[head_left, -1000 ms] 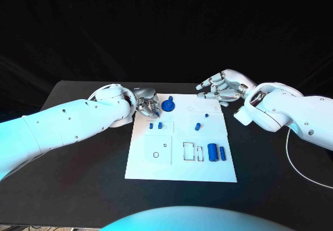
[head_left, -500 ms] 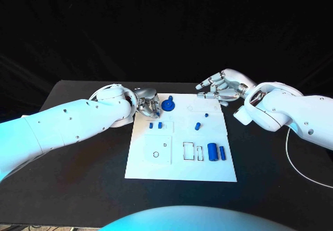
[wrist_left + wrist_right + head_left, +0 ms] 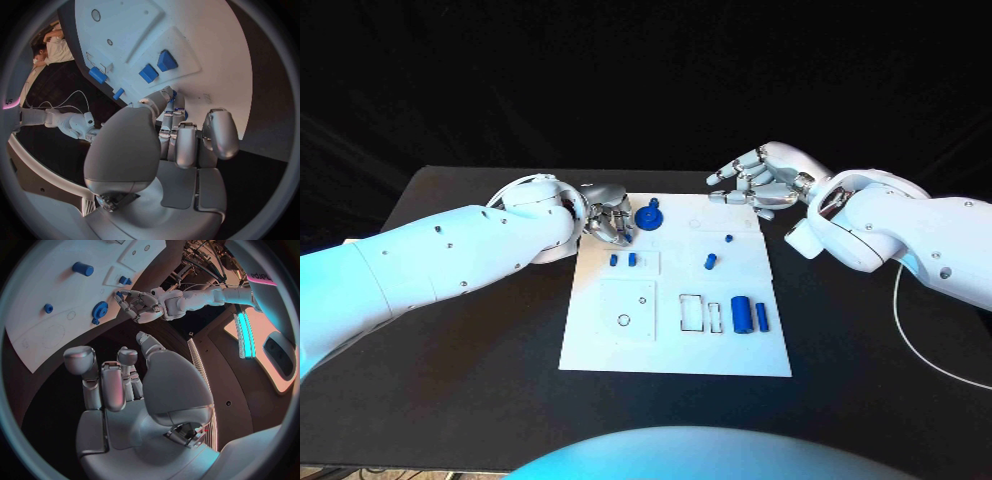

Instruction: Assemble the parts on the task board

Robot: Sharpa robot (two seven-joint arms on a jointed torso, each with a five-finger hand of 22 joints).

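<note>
On the black tabletop (image 3: 473,380), my left robot hand (image 3: 607,222) curls by the blue knob (image 3: 651,216); I can't tell its grip. It might bump it. The right robot hand (image 3: 759,180) hangs loosely curled, holding nothing.

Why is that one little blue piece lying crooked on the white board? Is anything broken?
Nothing looks broken or spilled. The small blue piece near the middle of the task board lies at a slant, loose, while the two blue cylinders sit straight side by side. It probably just has not been put in its place yet.
</note>
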